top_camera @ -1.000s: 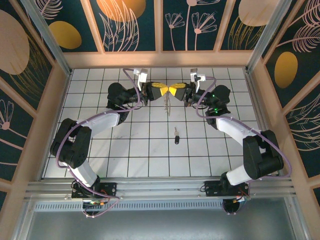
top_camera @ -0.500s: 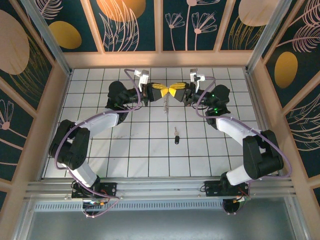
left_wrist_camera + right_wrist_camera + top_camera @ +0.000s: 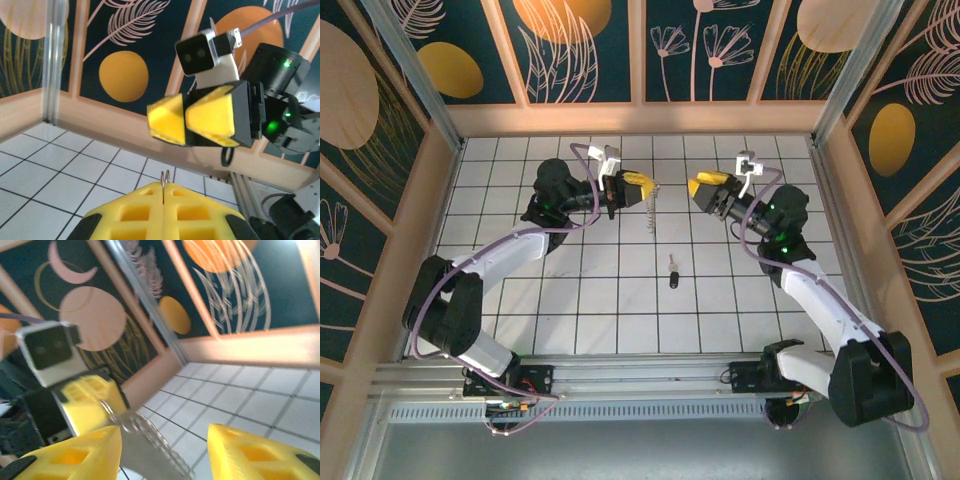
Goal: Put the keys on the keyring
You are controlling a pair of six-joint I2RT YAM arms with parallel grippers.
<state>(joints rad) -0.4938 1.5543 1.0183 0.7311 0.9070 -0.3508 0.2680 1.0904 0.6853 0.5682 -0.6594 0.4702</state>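
Observation:
My left gripper (image 3: 646, 187) hovers above the far middle of the tiled floor, shut on the keyring (image 3: 165, 176), whose thin wire pokes up between its yellow fingers (image 3: 200, 215). A silver chain (image 3: 650, 212) hangs down from the ring, and it is blurred in the right wrist view (image 3: 150, 440). My right gripper (image 3: 697, 189) stands open a little to the right of the ring, apart from it and holding nothing. It faces the left gripper (image 3: 90, 390). A black-headed key (image 3: 673, 272) lies on the floor nearer the front.
The white tiled floor (image 3: 570, 300) is walled by wooden rails and patterned panels (image 3: 650, 118) at the back and sides. Both arm bases sit at the near edge on the metal rail (image 3: 640, 385).
My right gripper has opened and drawn back to the right, away from the left gripper it was touching. The left gripper keeps the ring, with the silver chain hanging.

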